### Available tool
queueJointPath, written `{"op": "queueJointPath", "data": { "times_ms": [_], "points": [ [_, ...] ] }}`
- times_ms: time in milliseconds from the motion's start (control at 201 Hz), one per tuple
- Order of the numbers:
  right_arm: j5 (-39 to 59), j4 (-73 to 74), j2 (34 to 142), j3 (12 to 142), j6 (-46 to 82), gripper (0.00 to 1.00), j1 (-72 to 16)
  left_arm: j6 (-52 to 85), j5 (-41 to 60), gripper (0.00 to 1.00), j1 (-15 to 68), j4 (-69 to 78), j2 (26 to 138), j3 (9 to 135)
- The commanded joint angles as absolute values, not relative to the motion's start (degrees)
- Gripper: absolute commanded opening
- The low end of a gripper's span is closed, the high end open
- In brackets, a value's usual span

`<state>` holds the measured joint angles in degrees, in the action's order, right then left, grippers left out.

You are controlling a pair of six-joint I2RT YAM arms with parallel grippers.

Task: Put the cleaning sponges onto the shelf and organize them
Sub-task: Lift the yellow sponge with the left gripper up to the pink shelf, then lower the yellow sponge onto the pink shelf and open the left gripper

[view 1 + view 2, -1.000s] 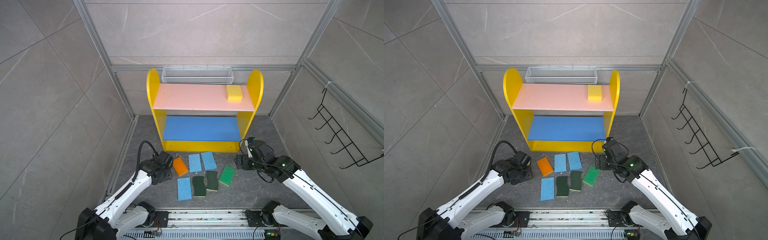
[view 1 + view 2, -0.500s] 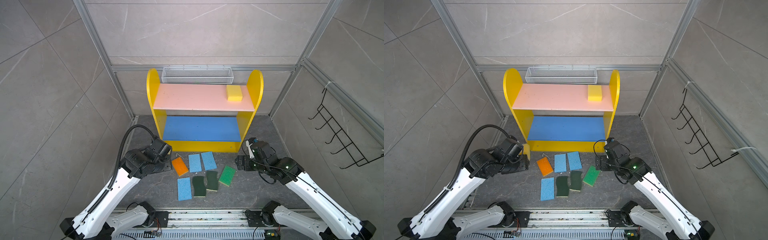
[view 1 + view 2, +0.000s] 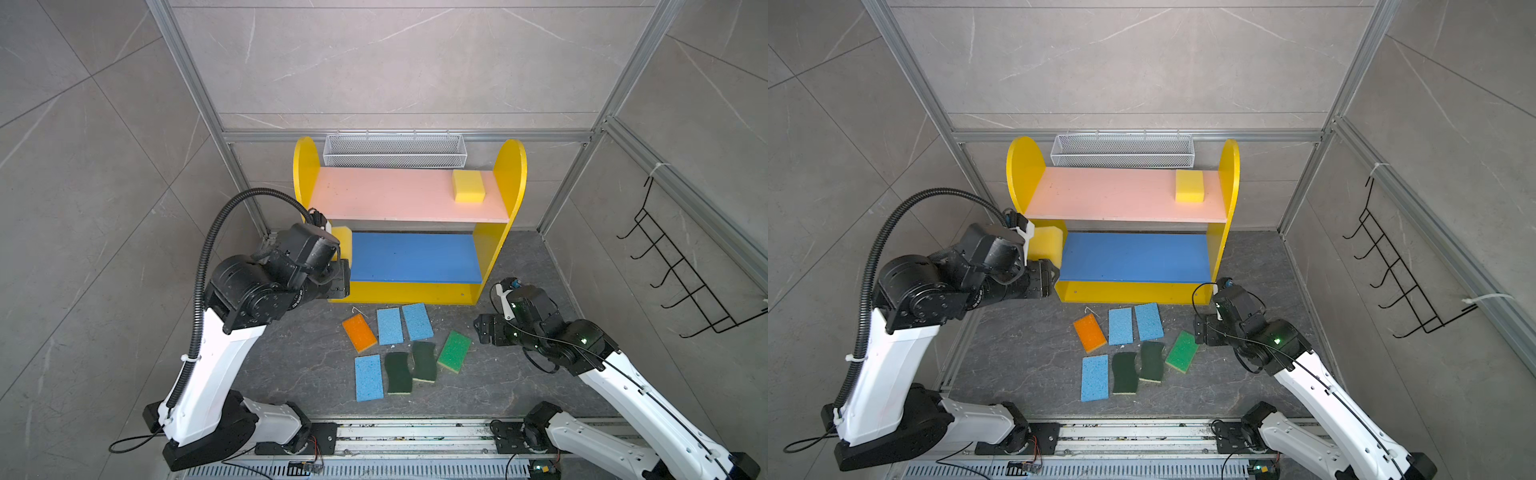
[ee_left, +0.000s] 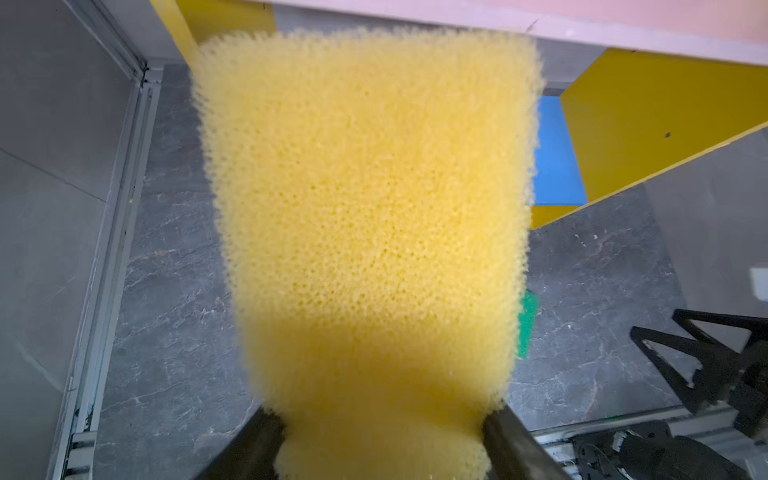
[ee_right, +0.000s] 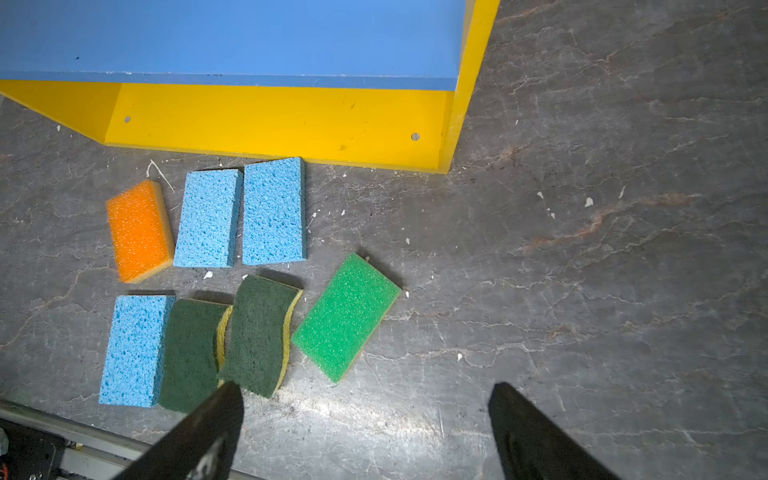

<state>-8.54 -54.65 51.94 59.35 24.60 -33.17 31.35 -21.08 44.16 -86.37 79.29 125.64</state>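
Carrying a sponge to the shelf point(image 3: 505, 174) is the step in hand. Your left gripper point(image 4: 382, 432) is closed partway on one end of a thick yellow sponge point(image 3: 1047, 243), squeezing the foam so it bulges past the jaws. The sponge hangs at the shelf's left end, close against the left side panel point(image 3: 305, 166), about level with the gap between the pink upper board point(image 3: 382, 195) and the blue lower board point(image 3: 411, 257). Whether it touches the panel I cannot tell. A second yellow sponge point(image 3: 468, 186) lies flat at the right end of the pink board.

Your right gripper point(image 5: 365, 415) stands wide open and empty, well above the floor point(image 3: 316, 365) just right of the bright-green sponge point(image 3: 454, 351). That one, the orange sponge point(image 3: 359, 332), three light-blue sponges point(image 3: 390, 326) and two dark-green scourers point(image 3: 398, 372) lie on the floor in front of the shelf.

Next, I judge, you must pick a board. To join its twin, lift clear of the pink board's front edge, carry right, lay it flat, then open.
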Motion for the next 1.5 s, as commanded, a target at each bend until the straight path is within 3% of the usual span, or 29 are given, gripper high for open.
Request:
{"op": "queueJointPath", "data": {
  "times_ms": [0,314,533,677,1020,1498],
  "points": [
    [-9.2,-56.7,51.3,60.8,23.6,0.94,-33.0,24.2,-22.3,0.59,44.4,-91.9,83.2,131.9],
    [-9.3,-58.0,51.0,61.9,23.3,0.94,-33.0,15.6,-29.1,0.6,42.7,-84.8,93.3,144.4],
    [-9.5,-58.6,51.6,62.5,23.0,0.94,-33.0,13.0,-17.8,0.6,32.3,-74.6,94.5,142.4],
    [-9.1,-58.7,52.4,63.1,23.3,0.94,-32.9,12.1,-14.5,0.6,30.0,-69.7,96.2,142.7],
    [-7.7,-58.4,53.2,63.5,23.8,0.94,-33.0,13.4,-16.1,0.61,29.2,-59.7,98.1,139.2],
    [-9.2,-59.2,53.6,63.1,22.6,0.94,-33.0,13.5,-22.0,0.62,28.7,-61.1,104.2,142.5]
  ]
}}
